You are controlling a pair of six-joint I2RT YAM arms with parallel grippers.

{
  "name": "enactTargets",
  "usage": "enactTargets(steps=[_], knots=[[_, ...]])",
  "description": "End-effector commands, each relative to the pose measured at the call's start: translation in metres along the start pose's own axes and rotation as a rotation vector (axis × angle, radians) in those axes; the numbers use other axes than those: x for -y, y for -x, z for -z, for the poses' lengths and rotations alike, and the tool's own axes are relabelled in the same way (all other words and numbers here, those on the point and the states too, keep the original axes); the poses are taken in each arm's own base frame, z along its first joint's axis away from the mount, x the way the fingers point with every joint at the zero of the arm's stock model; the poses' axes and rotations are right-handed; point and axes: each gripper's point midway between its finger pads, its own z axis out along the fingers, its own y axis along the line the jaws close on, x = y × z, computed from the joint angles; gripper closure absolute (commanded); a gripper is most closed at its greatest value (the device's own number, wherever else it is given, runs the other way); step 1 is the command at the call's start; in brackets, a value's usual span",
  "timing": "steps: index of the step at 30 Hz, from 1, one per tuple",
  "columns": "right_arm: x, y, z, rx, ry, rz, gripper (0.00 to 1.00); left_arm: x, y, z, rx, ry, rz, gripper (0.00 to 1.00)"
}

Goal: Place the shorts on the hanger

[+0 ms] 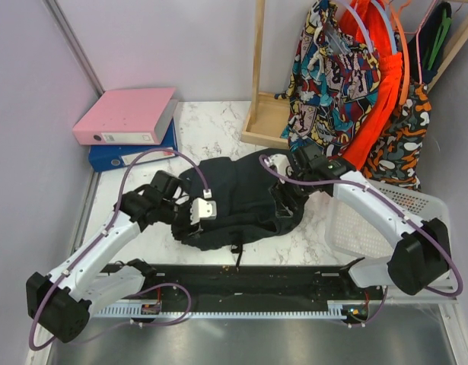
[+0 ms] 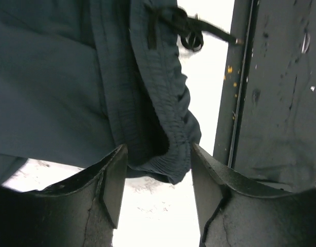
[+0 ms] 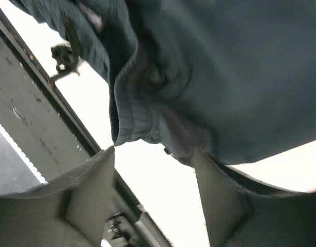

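Observation:
The black shorts (image 1: 241, 199) lie bunched in the middle of the marble table, the drawstring (image 1: 237, 257) trailing toward the front edge. My left gripper (image 1: 194, 217) is open at the shorts' left edge. In the left wrist view (image 2: 158, 149) its jaws stand either side of the elastic waistband (image 2: 168, 128), not closed on it. My right gripper (image 1: 288, 199) is open at the shorts' right side. In the right wrist view (image 3: 153, 152) the waistband fold (image 3: 132, 113) hangs just beyond its tips. A thin orange hanger (image 1: 403, 61) hangs among clothes on the rack at back right.
A pink binder (image 1: 127, 114) on a blue binder (image 1: 116, 157) lies at back left. A wooden rack (image 1: 265, 122) holds a comic-print garment (image 1: 332, 76) and an orange garment (image 1: 377, 103). A white basket (image 1: 386, 220) stands at right. A black rail (image 1: 241, 283) runs along the front edge.

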Motion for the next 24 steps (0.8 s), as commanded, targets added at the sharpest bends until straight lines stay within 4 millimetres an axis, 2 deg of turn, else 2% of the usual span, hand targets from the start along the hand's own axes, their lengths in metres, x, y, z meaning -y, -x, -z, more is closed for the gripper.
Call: enactTargets(steps=[1,2,3,4,5,6,8,9,10,11,12,13,14,15,16,17,18,19,20,21,22,23,24], knots=[[-0.006,0.058,0.041,0.184,-0.030,0.099,0.22,-0.005,0.036,0.017,0.115,0.026,0.017,0.34],[-0.008,0.066,0.050,0.218,-0.037,0.111,0.17,-0.011,0.045,0.021,0.142,0.058,0.038,0.30],[-0.011,0.083,0.067,0.276,-0.054,0.134,0.12,-0.013,0.049,0.023,0.155,0.071,0.048,0.21],[-0.013,0.094,0.081,0.318,-0.073,0.152,0.10,-0.020,0.059,0.029,0.177,0.101,0.057,0.19],[-0.011,0.104,0.092,0.354,-0.099,0.159,0.03,-0.027,0.069,0.033,0.209,0.127,0.101,0.17],[-0.012,0.125,0.116,0.426,-0.133,0.180,0.02,-0.032,0.076,0.037,0.230,0.142,0.117,0.13],[-0.003,0.151,0.150,0.527,-0.220,0.189,0.02,-0.043,0.101,0.050,0.298,0.165,0.147,0.03],[-0.004,0.173,0.183,0.618,-0.280,0.205,0.02,-0.046,0.109,0.053,0.316,0.168,0.152,0.01],[0.003,0.188,0.206,0.685,-0.350,0.194,0.02,-0.047,0.122,0.062,0.352,0.168,0.151,0.01],[0.009,0.197,0.228,0.739,-0.411,0.179,0.02,-0.049,0.127,0.062,0.357,0.157,0.156,0.01],[0.006,0.211,0.265,0.830,-0.473,0.183,0.02,-0.050,0.132,0.065,0.368,0.155,0.154,0.01],[0.009,0.219,0.288,0.890,-0.529,0.160,0.02,-0.052,0.140,0.071,0.387,0.158,0.154,0.01],[0.027,0.219,0.314,0.928,-0.658,0.106,0.02,-0.054,0.143,0.070,0.390,0.153,0.161,0.01],[0.026,0.224,0.347,0.994,-0.723,0.094,0.02,-0.057,0.148,0.072,0.405,0.157,0.154,0.01],[0.042,0.225,0.357,1.001,-0.793,0.035,0.02,-0.056,0.151,0.072,0.418,0.146,0.155,0.01],[0.066,0.216,0.381,1.020,-0.884,-0.033,0.06,-0.055,0.153,0.071,0.424,0.135,0.154,0.01],[0.072,0.216,0.405,1.073,-0.907,-0.067,0.09,-0.057,0.155,0.070,0.433,0.134,0.151,0.01],[0.093,0.216,0.406,1.068,-0.904,-0.109,0.11,-0.055,0.158,0.071,0.445,0.117,0.149,0.01],[0.121,0.201,0.424,1.090,-0.935,-0.199,0.13,-0.055,0.160,0.071,0.450,0.111,0.148,0.01],[0.121,0.204,0.443,1.139,-0.894,-0.186,0.14,-0.054,0.162,0.071,0.454,0.104,0.143,0.00],[0.152,0.202,0.435,1.107,-0.864,-0.244,0.16,-0.054,0.165,0.074,0.463,0.104,0.133,0.01],[0.162,0.191,0.466,1.177,-0.872,-0.309,0.22,-0.054,0.166,0.074,0.465,0.103,0.130,0.01],[0.165,0.192,0.467,1.186,-0.795,-0.304,0.25,-0.054,0.168,0.076,0.470,0.107,0.124,0.01]])
